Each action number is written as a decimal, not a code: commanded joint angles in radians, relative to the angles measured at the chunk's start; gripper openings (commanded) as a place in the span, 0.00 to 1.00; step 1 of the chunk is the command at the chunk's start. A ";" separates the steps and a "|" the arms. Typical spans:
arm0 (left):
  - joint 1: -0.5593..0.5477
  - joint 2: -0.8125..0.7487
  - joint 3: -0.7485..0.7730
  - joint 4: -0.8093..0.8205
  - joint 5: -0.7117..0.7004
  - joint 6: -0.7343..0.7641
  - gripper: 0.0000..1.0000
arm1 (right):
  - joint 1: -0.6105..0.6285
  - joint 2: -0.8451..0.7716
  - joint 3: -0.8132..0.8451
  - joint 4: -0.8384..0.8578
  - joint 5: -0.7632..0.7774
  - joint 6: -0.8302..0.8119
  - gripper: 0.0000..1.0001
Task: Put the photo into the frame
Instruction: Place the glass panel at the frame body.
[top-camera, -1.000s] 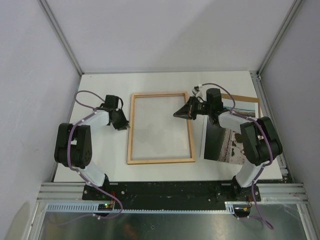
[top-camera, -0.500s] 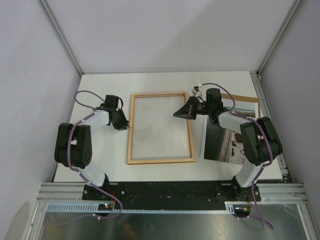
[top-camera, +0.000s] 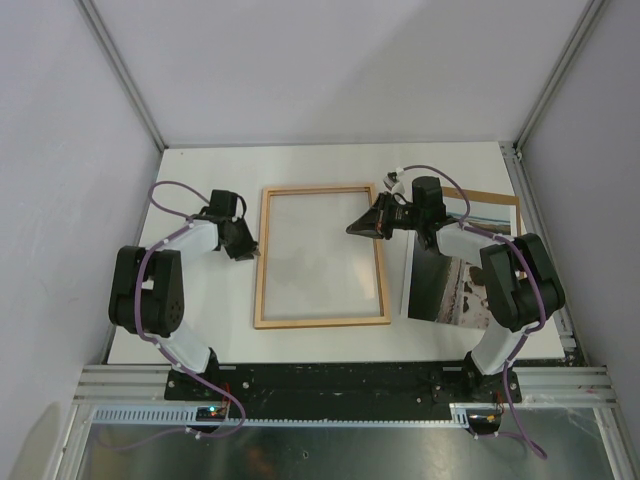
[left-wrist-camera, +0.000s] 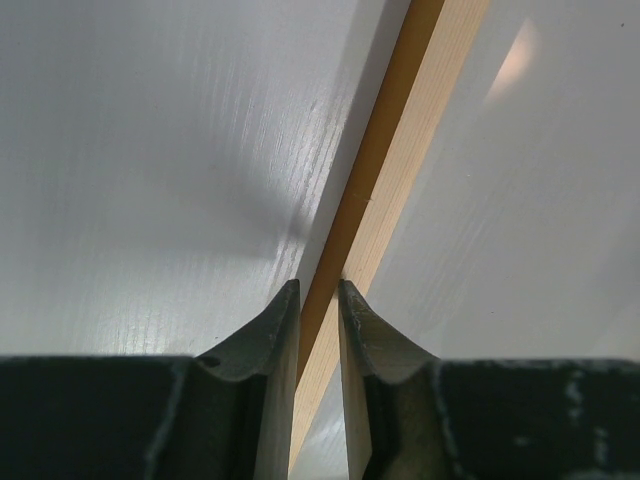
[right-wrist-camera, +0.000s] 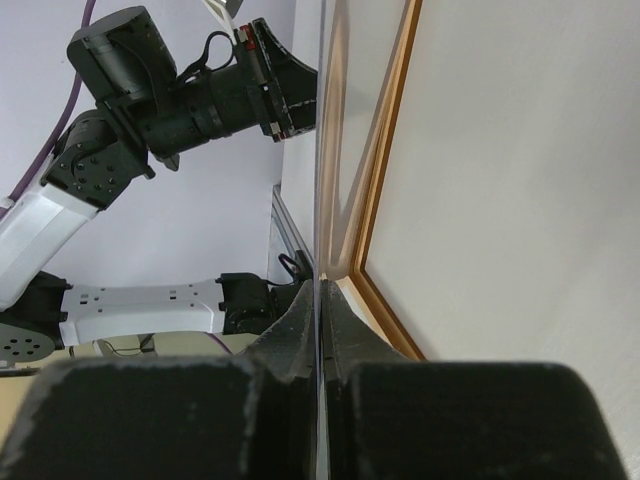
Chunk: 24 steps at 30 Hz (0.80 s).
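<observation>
White surface (top-camera: 200, 170), walled on three sides. Frame (top-camera: 321, 322) lies flat mid-surface, light wood face up, long sides running away from the arm bases. Photo (top-camera: 440, 290) lies flat just right of the frame, outside it, dark water side toward the frame, partly hidden under the right arm (top-camera: 515, 285). It lies over a brown board (top-camera: 495, 197), of which only the far edge strip shows. Left arm (top-camera: 150, 290) reaches in from the left. Left fingers (top-camera: 250, 250) are at the frame's left rail, about midway along it. Right fingers (top-camera: 356, 229) are over the frame's inside, near its right rail toward the far end. Top view gives the layout but not the contacts. Left wrist view does: the rail (left-wrist-camera: 385, 180) runs slantwise beneath the two fingertips, which rest against its outer edge and top, not pinching it, orange-brown side face and pale top face both showing, white surface either side. Right wrist view: fingers pressed tight together on the edge of a thin clear pane (right-wrist-camera: 322, 150), seen edge-on as a fine line rising out of the seam. It also shows a frame corner beside the fingertips and the left arm behind the pane. In the top view the pane is only a faint grey sheen inside the frame. Neither wrist view shows the photo or board.
</observation>
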<state>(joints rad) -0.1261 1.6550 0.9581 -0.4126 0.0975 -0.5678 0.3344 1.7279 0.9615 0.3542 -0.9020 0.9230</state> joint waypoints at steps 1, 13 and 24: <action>-0.008 0.064 -0.029 -0.046 -0.047 0.018 0.25 | 0.019 0.000 0.000 0.022 -0.012 -0.024 0.00; -0.008 0.068 -0.029 -0.046 -0.047 0.021 0.25 | 0.026 0.022 0.000 0.034 -0.004 -0.042 0.00; -0.008 0.068 -0.029 -0.046 -0.046 0.023 0.25 | 0.029 0.045 -0.001 0.054 -0.003 -0.039 0.00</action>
<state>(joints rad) -0.1257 1.6569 0.9581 -0.4091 0.1043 -0.5678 0.3393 1.7557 0.9615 0.3721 -0.8993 0.8967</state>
